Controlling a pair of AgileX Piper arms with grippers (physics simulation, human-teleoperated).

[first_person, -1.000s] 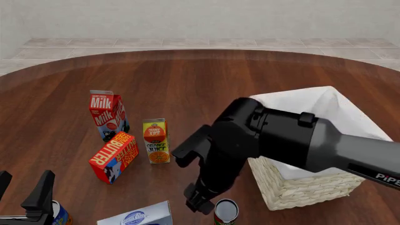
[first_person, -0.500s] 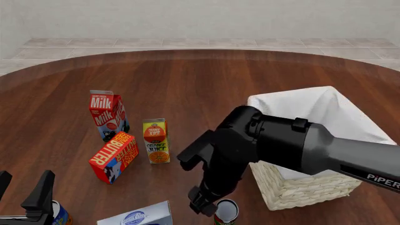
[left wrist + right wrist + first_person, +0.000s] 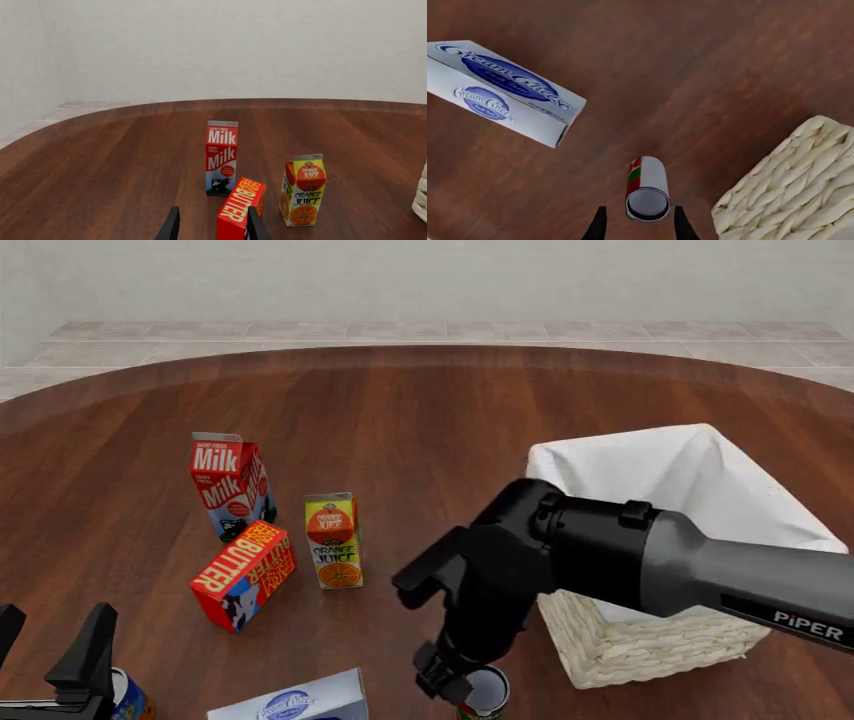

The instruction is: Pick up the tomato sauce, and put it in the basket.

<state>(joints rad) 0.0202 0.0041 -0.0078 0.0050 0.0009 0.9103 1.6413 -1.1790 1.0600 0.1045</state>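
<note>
The tomato sauce (image 3: 483,692) stands upright on the tabletop (image 3: 400,420) at the bottom edge of the front view, a little right of centre, its silver top facing up. Just to its right sits the basket (image 3: 627,640), whose white cloth lining shows at the middle right of that frame. The right arm reaches in from the right, bends downward, and ends directly above the can. In the right wrist view the right pincer (image 3: 636,226) has its two dark fingers spread apart, one on each side of the can's silver top; whether they touch it cannot be told. The same view shows the can's red, green and white label, the wicker wall of the basket at lower right, and a cream cheese box (image 3: 500,92) at upper left.

At the lower left corner of the front view the left pincer (image 3: 47,652) hangs with its fingers apart and nothing between them, beside a can with a blue and orange label (image 3: 130,698). Left of centre stand a milk carton (image 3: 228,485) and an orange juice carton (image 3: 332,540), with a tilted butter box (image 3: 244,575) below and between them.
</note>
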